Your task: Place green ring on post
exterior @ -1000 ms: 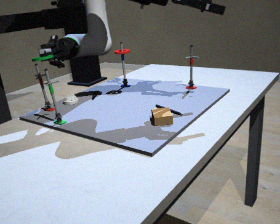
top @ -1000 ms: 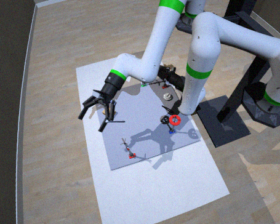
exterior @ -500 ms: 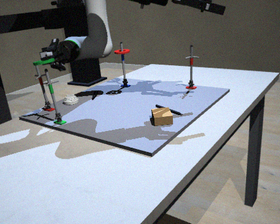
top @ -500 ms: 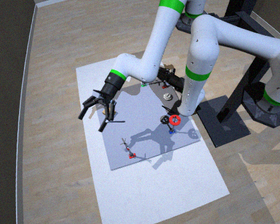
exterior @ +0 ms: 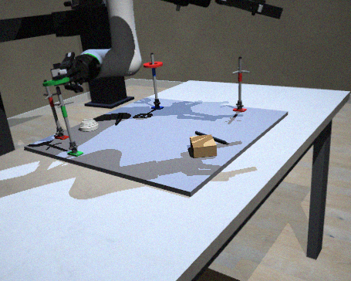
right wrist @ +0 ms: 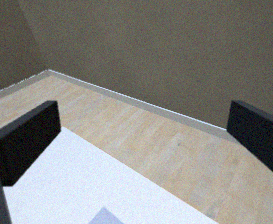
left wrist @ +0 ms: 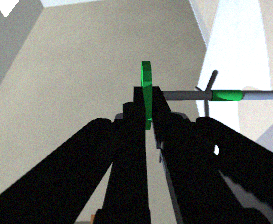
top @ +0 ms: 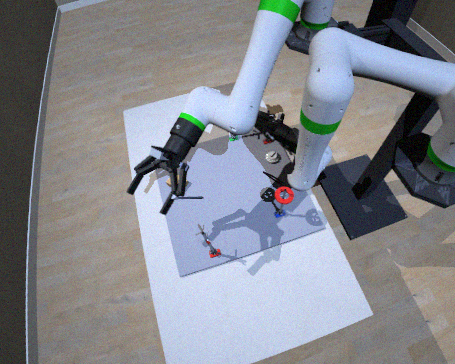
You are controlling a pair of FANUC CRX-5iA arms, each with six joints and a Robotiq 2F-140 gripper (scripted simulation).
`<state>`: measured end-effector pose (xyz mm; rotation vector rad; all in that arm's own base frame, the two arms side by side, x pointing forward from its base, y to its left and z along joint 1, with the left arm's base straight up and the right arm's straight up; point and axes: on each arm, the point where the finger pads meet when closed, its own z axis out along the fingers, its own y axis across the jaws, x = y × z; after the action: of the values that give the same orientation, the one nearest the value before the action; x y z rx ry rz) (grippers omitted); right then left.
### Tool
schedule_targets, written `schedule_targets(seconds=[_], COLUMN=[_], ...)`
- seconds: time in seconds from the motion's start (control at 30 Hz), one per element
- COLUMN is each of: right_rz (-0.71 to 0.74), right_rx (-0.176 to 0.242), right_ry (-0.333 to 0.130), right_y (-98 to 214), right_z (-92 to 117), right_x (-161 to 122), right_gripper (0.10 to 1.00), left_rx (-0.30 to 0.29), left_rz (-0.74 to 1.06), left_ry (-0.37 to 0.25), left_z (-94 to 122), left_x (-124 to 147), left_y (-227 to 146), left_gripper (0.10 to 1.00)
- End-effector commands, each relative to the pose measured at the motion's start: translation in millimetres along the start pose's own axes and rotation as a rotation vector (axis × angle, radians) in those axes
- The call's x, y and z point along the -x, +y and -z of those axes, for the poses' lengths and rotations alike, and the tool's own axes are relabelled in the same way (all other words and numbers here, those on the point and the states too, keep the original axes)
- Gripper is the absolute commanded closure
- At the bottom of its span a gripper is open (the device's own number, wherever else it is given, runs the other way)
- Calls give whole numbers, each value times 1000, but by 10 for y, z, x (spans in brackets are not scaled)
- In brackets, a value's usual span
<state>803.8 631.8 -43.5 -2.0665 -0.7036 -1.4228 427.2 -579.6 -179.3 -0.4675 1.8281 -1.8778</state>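
The green ring (exterior: 52, 82) (left wrist: 146, 75) lies roughly level in my left gripper (exterior: 63, 76) (left wrist: 146, 99), which is shut on its edge. Ring and fingertips are at the tip of the post with the green foot (exterior: 64, 111) (left wrist: 227, 95). I cannot tell whether the tip is inside the hole. This post stands on its green foot (exterior: 75, 153) (top: 232, 138), and its pins, below the ring, are bare. My right gripper (top: 149, 200) (right wrist: 144, 116) is open and empty, high above the board's far side from the robot bases.
A post with a red foot (exterior: 62, 137) stands close beside the green one. A red ring (exterior: 146, 65) (top: 277, 196) sits on the blue-footed post. Another red-footed post (exterior: 240, 93) stands apart. A white ribbed object (exterior: 89, 125) (top: 272, 157), a box (exterior: 204, 150) and a black rod (exterior: 216, 139) lie on the board.
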Motion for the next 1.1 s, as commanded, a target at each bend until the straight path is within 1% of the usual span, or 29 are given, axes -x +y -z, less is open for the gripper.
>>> schedule_targets(seconds=[0.0, 1.07], right_rz=[1, 1], right_rx=[-1, -1], right_ry=[3, 3], right_y=[-4, -4], right_z=[0, 0], right_x=[-28, -28], right_gripper=[98, 98], left_rx=[-2, -2], left_rz=[0, 0], left_ry=[0, 0], left_z=[-5, -7], left_x=[2, 2], left_y=[24, 287], left_gripper=[999, 999])
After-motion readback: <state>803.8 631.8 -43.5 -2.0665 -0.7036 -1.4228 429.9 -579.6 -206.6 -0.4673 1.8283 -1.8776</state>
